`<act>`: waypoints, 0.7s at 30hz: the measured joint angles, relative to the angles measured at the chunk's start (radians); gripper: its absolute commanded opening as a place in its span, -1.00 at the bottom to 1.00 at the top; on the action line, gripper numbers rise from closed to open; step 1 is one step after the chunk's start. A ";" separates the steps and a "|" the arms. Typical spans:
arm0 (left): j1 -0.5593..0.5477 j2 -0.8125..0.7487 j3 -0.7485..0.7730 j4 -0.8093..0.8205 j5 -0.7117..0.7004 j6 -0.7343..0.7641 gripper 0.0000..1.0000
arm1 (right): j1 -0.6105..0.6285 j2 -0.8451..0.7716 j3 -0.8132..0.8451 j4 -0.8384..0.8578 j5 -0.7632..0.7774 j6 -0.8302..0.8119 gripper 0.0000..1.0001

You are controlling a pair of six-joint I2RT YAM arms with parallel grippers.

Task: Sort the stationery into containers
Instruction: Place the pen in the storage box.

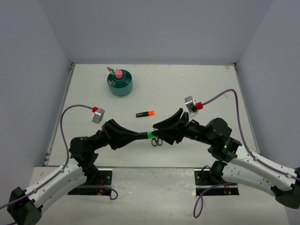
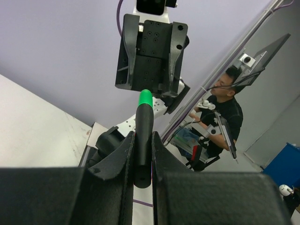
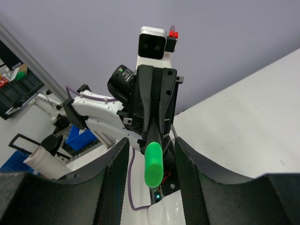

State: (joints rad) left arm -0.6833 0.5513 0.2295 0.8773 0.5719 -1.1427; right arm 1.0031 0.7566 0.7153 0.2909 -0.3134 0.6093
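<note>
**Mid-air handover lined up**

The black plastic highlighter with green cap (image 1: 149, 135) hangs at centre frame in the top view, clamped by its tail in the left gripper (image 1: 143, 135). Its long axis points right, into the right gripper (image 3: 152, 145), whose jaws stand wide on either side of the cap without touching it.

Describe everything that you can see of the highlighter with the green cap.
The highlighter is a short black stick, plastic by its look, with a bright green cap that is on. The left gripper is shut on its black body, and nothing else touches it. It seems to be held off the table, near the middle, with the cap end pointing at the right gripper. That gripper is open, with one finger on each side of the cap, not touching it.
</note>
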 measured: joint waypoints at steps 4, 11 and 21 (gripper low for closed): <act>0.000 0.015 0.000 0.015 0.000 -0.001 -1.00 | 0.000 0.031 0.000 0.001 -0.071 -0.001 -0.20; 0.000 0.032 0.000 0.041 0.003 -0.008 -1.00 | 0.000 0.068 -0.004 0.000 -0.122 -0.002 -0.66; -0.001 0.039 0.004 0.012 0.002 0.003 0.34 | 0.000 0.050 -0.015 -0.031 -0.087 -0.020 -1.00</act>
State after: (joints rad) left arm -0.6842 0.5898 0.2330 0.8896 0.5736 -1.1394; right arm 1.0031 0.8061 0.7002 0.2597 -0.4004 0.5895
